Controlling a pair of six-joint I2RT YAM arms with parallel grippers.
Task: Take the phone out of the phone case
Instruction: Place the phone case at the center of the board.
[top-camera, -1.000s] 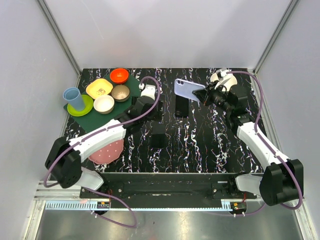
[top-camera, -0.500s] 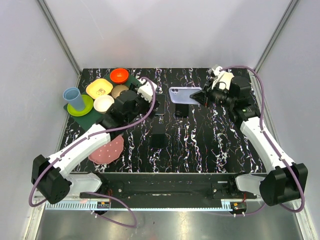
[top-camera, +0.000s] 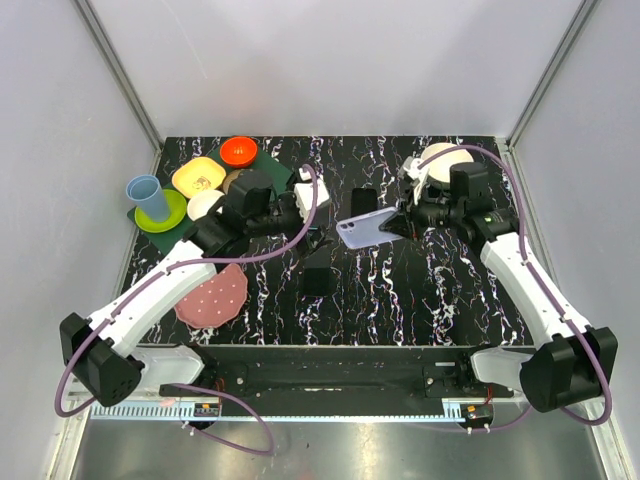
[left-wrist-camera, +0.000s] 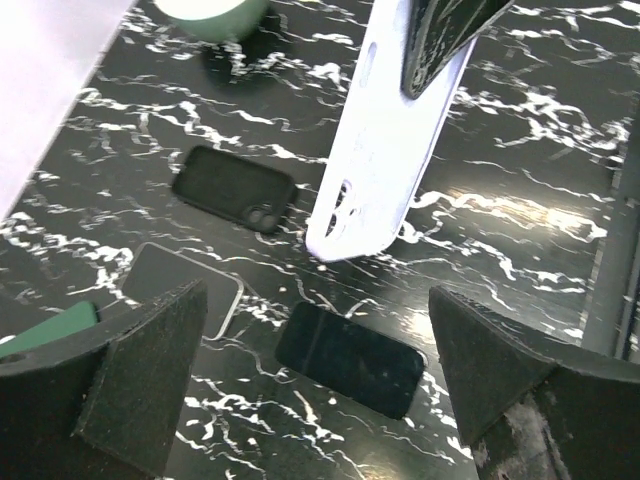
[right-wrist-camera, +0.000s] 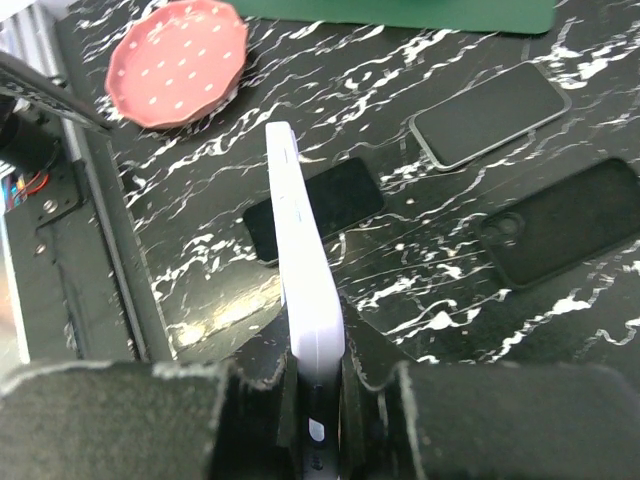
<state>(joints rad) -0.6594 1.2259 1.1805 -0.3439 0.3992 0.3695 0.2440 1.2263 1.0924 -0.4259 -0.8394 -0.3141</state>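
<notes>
The lavender phone case hangs tilted above the middle of the table, with my right gripper shut on its right end. In the right wrist view the case stands edge-on between the closed fingers. I cannot tell whether the phone is inside it. My left gripper hovers just left of the case, wide open and holding nothing. In its own view the case hangs ahead of and above its fingers, apart from them.
On the marble table lie a black phone, a silver-rimmed phone and a black case. A pink dotted plate sits near the front left. Bowls and a blue cup stand on a green mat at the back left.
The right arm has carried the lavender case from the back of the table down towards the middle. The left arm has swung round to face it, its jaws staying open.
</notes>
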